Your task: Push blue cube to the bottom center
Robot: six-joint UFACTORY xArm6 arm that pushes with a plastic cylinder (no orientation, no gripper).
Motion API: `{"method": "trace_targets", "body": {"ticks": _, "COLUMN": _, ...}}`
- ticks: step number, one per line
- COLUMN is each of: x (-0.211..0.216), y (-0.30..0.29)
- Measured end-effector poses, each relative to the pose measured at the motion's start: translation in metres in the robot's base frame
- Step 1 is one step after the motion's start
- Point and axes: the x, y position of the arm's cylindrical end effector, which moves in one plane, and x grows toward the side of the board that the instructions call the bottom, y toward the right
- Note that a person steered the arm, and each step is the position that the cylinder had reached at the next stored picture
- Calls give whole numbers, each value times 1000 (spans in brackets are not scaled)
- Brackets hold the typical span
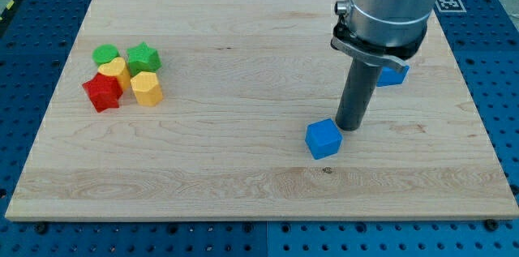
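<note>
A blue cube [323, 139] lies on the wooden board [243, 168], right of centre and in the lower half. My tip [349, 128] stands just to the cube's upper right, touching it or nearly so. A second blue block [393, 75] sits further up on the right, partly hidden behind the arm; its shape cannot be made out.
A cluster of blocks lies at the view's left: a green block [105, 54], a green star [143, 57], a yellow block [116, 70], a red star [102, 92] and a yellow-orange block [147, 88]. The board's edges border a blue perforated table [24, 87].
</note>
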Motion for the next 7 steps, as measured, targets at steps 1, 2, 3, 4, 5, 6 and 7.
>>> {"method": "trace_targets", "body": {"ticks": 1, "x": 31, "y": -26}}
{"method": "trace_targets", "body": {"ticks": 2, "x": 55, "y": -57}}
{"method": "trace_targets", "body": {"ticks": 3, "x": 59, "y": -52}}
{"method": "trace_targets", "body": {"ticks": 4, "x": 30, "y": -41}}
{"method": "trace_targets", "body": {"ticks": 5, "x": 4, "y": -46}}
{"method": "trace_targets", "body": {"ticks": 6, "x": 10, "y": -71}}
{"method": "trace_targets", "body": {"ticks": 7, "x": 55, "y": -73}}
